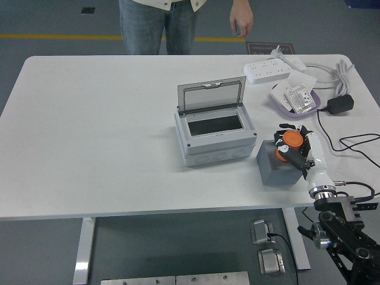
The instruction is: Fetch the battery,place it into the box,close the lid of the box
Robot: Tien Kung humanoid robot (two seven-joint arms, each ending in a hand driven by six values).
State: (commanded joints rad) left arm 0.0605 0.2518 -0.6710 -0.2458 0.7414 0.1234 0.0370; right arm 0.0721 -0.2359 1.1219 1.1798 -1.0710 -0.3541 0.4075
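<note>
Orange cylindrical battery [289,145] sits at right-centre of the white table [95,130], directly over the top of a dark grey block [278,168]; whether it touches the block cannot be told. The right hand [295,148], white with black fingers, is wrapped around it: fingers [287,149] curl across the orange body, clasping it. Battery's round end faces up and toward the camera.

Left to right across the table:
- Left half bare white surface.
- Centre: light grey rectangular plastic box [215,138], its transparent hinged lid [211,95] standing upright at the far edge, dark interior showing. Box lies just left of the grey block, a narrow gap between them.
- Right of centre: grey block, with the battery and hand above it.
- Far right, toward the back: white power strip [268,71] with a white cable [333,72]; nearer, a shallow purple-rimmed tray [281,102] holding a white socket-like module [298,98]; a black adapter [341,104] with black cords [350,142] trailing along the right edge.

Right arm enters from the lower right corner, black links below the table edge, white forearm reaching up to the block.

Far side: a person in blue jeans [157,24] stands at the table's back edge, one hand [241,22] hanging loose, well apart from everything on the table.
</note>
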